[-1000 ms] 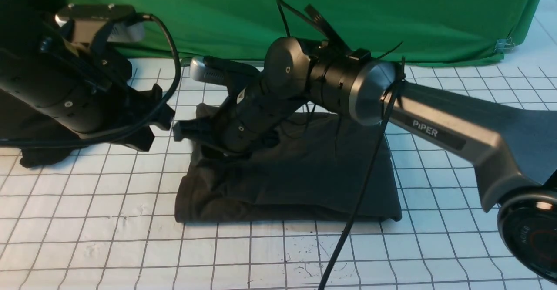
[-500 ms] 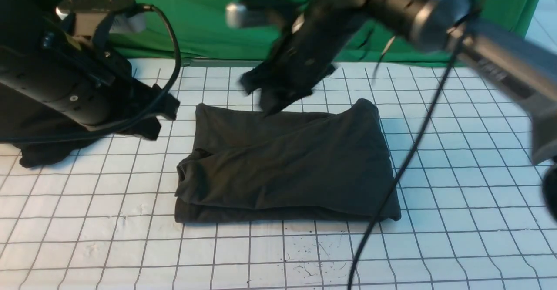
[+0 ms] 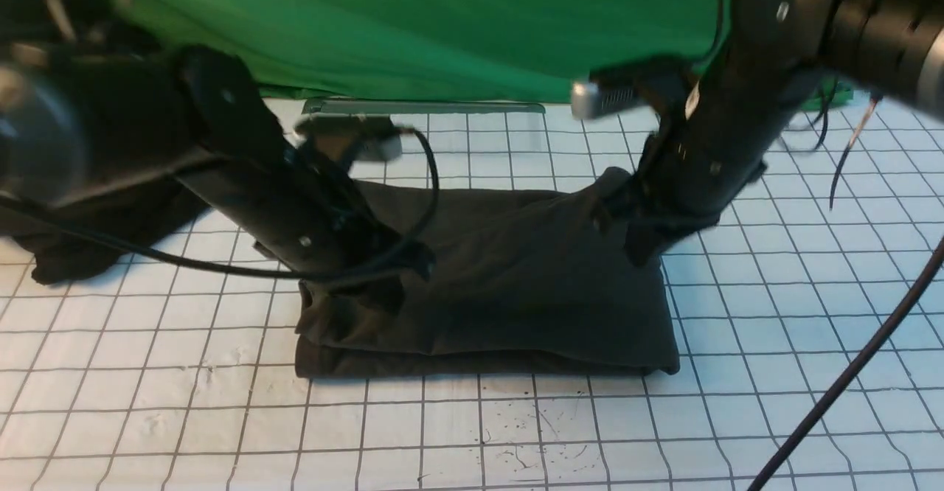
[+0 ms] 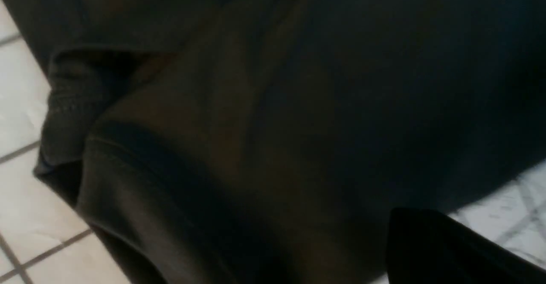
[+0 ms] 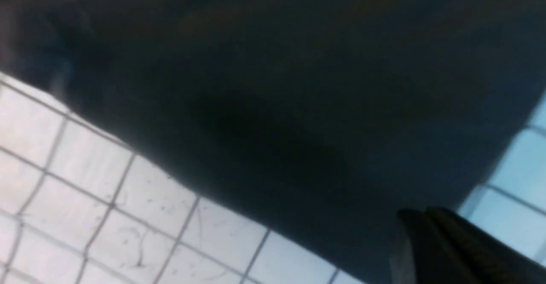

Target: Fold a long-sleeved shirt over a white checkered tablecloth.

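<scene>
The long-sleeved shirt (image 3: 516,277) lies folded into a dark rectangle on the white checkered tablecloth (image 3: 774,329); neither print nor label shows. My left gripper (image 3: 383,292) hangs low over the shirt's left end, where the layers bunch. In the left wrist view its dark fingers (image 4: 426,245) read as one closed mass above the shirt (image 4: 256,126), and nothing is seen held. My right gripper (image 3: 638,244) sits at the shirt's raised far right corner. The right wrist view has its fingers (image 5: 431,237) pressed together over the shirt (image 5: 277,83) edge and tablecloth (image 5: 85,169).
A green cloth (image 3: 442,26) hangs across the back. A blacker heap of plain cloth (image 3: 81,255) lies at the far left, partly under my left arm. The right arm's black cable (image 3: 848,388) trails across the front right squares.
My right arm lifted off the shirt's left part and swung across to its far right corner. My left arm came in from the left over the shirt's left end. The shirt kept its fold.
</scene>
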`<action>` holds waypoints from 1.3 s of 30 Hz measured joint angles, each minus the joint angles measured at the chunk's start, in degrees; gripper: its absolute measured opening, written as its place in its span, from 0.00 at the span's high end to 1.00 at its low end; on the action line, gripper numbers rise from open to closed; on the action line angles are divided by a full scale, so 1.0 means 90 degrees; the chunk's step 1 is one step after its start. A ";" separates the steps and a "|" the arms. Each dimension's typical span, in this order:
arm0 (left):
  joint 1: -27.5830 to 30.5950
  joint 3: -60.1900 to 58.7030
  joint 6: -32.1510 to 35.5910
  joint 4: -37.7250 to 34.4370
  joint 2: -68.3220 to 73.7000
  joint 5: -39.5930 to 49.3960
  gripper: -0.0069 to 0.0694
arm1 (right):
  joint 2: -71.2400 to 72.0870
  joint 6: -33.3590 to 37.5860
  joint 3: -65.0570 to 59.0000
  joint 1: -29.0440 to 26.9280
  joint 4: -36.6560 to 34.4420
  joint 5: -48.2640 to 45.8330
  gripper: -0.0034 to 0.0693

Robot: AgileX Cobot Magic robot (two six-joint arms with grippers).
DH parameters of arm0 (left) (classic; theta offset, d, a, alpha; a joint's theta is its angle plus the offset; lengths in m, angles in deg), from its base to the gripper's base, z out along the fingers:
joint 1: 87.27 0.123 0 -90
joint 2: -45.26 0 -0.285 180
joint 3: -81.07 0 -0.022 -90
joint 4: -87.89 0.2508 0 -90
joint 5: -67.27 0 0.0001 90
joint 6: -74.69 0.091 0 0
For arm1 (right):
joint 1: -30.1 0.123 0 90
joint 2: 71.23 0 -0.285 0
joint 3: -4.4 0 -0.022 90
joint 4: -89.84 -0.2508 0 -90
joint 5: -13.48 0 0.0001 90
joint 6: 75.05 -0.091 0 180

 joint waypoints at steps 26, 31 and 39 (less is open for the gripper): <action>0.0122 0.0016 -0.0967 0.0977 -0.0101 -0.0674 0.91 | -0.0001 0.0854 -0.0884 -0.0316 -0.1240 0.0837 0.94; 0.0122 0.0004 -0.1431 0.1700 0.0471 -0.0183 0.91 | -0.0534 0.0645 -0.0890 -0.0305 -0.0523 0.0492 0.94; 0.0110 0.0120 -0.1823 0.2023 0.0288 -0.0090 0.91 | -0.0346 0.0376 -0.0375 -0.0800 -0.0087 0.0458 0.94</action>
